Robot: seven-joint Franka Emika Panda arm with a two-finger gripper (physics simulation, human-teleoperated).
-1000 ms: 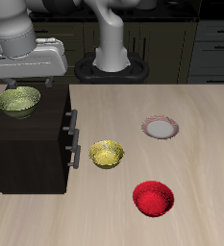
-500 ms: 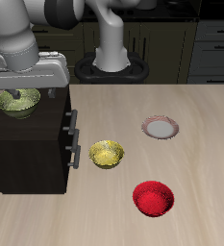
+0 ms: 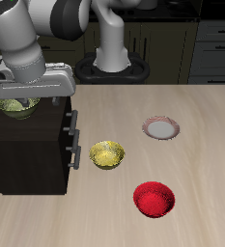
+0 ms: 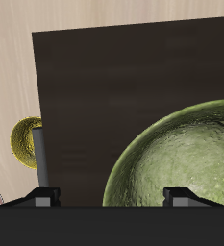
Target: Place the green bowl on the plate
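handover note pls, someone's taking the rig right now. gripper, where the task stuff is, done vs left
Gripper: low over the green bowl, fingers straddling its rim; the jaws look open, nothing lifted.
Green bowl: on top of the dark cabinet, upright.
Plate: bare on the table, apart from the cabinet; a yellow bowl and a red bowl sit nearer the table's front edge.
Done: approach to the bowl.
Left: close on the rim, lift, carry to the plate, set down, release.

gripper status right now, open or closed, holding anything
gripper: open, holding nothing, fingers either side of the green bowl's rim on the dark cabinet.
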